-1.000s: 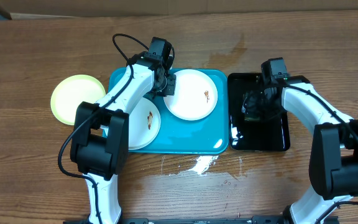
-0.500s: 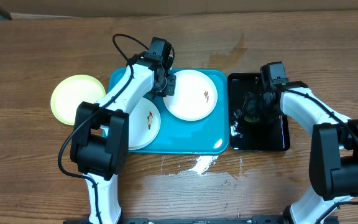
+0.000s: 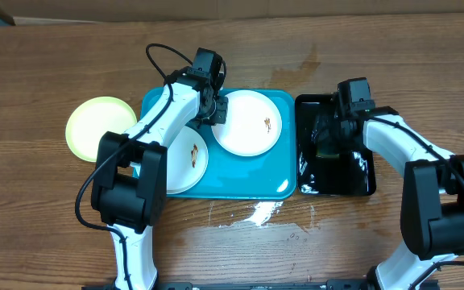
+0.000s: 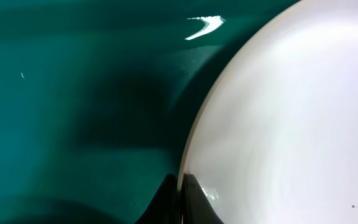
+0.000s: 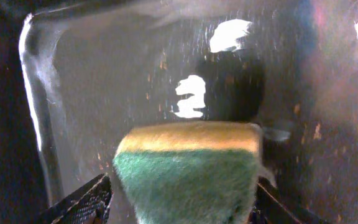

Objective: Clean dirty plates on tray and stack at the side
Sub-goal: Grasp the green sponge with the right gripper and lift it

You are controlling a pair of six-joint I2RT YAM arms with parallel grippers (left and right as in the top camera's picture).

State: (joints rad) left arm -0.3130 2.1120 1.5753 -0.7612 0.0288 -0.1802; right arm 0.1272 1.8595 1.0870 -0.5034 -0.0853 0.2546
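On the turquoise tray [image 3: 240, 181] lie two white plates with brown smears. My left gripper [image 3: 214, 110] is shut on the left rim of the far plate [image 3: 252, 125]. The left wrist view shows its jaws [image 4: 180, 200] pinching that plate's [image 4: 291, 124] edge above the tray floor [image 4: 73, 93]. The near plate [image 3: 190, 157] lies partly under my left arm. A yellow-green plate [image 3: 97, 127] sits on the table left of the tray. My right gripper [image 3: 329, 137] hangs over the black tray [image 3: 353, 173], open, with a green and yellow sponge [image 5: 188, 168] between its fingers [image 5: 82, 202].
The black tray's floor [image 5: 104, 93] is wet and speckled with crumbs. A whitish wet splash [image 3: 258, 213] lies on the wooden table in front of the turquoise tray. A damp patch [image 3: 304, 60] marks the wood behind the trays.
My right gripper has stayed part open, shifting slightly over the black tray. My left gripper and the plates have not moved.
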